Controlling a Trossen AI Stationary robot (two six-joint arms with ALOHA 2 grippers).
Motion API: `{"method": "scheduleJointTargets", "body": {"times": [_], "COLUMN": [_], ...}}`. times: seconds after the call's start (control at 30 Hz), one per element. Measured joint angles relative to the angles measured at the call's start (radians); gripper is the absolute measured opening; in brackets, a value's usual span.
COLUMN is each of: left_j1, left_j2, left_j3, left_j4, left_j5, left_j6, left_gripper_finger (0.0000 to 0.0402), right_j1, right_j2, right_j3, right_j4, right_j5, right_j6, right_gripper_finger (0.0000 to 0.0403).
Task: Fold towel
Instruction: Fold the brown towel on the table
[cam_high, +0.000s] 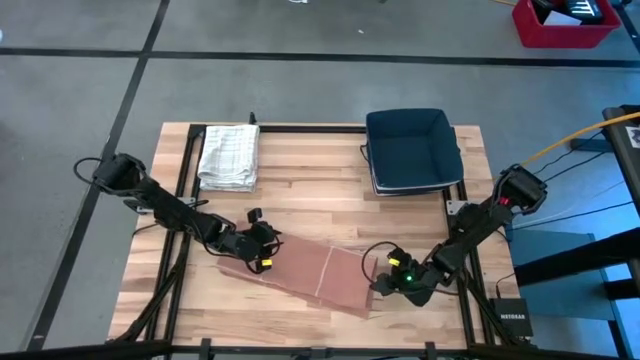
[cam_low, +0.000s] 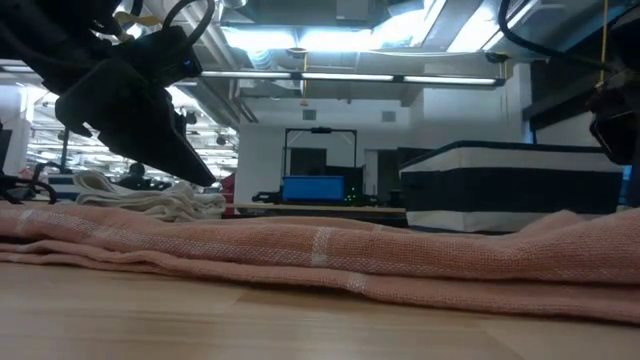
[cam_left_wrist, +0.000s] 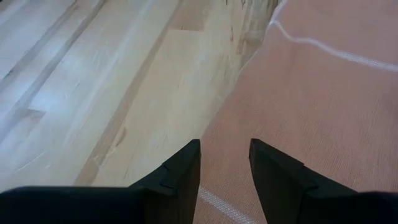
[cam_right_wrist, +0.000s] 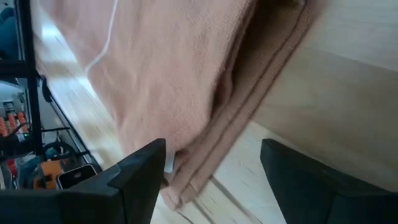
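Note:
A salmon-pink towel (cam_high: 305, 280) with a thin white stripe lies flat and slantwise on the wooden table, near the near edge. In the right wrist view its right end (cam_right_wrist: 205, 143) shows stacked layers. My left gripper (cam_high: 262, 250) is open just above the towel's left end (cam_left_wrist: 311, 93), close to the towel's edge. In the low view it (cam_low: 190, 165) is above the cloth. My right gripper (cam_high: 385, 283) is wide open at the towel's right end, with a fingertip on either side of that corner (cam_right_wrist: 211, 174), not touching it.
A folded white checked towel (cam_high: 230, 155) lies at the table's far left. A dark blue bin (cam_high: 412, 150) stands at the far right. Bare wood (cam_high: 310, 200) lies between them and the pink towel. The table's near edge (cam_high: 300, 335) is close in front of the towel.

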Motion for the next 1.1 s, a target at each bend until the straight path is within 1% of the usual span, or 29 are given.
{"method": "scheduleJointTargets", "body": {"times": [0.13,0.4,0.77,0.87,0.97,1.1], "left_j1": [0.0,0.0,0.0,0.0,0.0,0.0], "left_j2": [0.0,0.0,0.0,0.0,-0.001,-0.001], "left_j3": [0.0,0.0,0.0,0.0,0.0,0.0], "left_j4": [0.002,0.007,0.029,0.03,0.03,0.03], "left_j5": [0.0,0.0,0.0,0.0,0.0,0.0], "left_j6": [0.0,0.0,0.005,0.006,0.005,0.004], "left_gripper_finger": [0.013,0.013,0.013,0.013,0.013,0.013], "right_j1": [-0.027,-0.07,-0.078,-0.077,-0.081,-0.082], "right_j2": [0.009,0.069,0.097,0.123,0.157,0.169], "right_j3": [0.001,0.028,0.029,0.025,0.028,0.031], "right_j4": [-0.011,0.024,0.074,0.127,0.209,0.222], "right_j5": [-0.044,-0.031,0.052,0.079,0.09,0.131], "right_j6": [0.003,0.007,0.006,-0.01,-0.032,-0.026], "right_gripper_finger": [0.027,0.027,0.0269,0.0259,0.0239,0.0215]}}
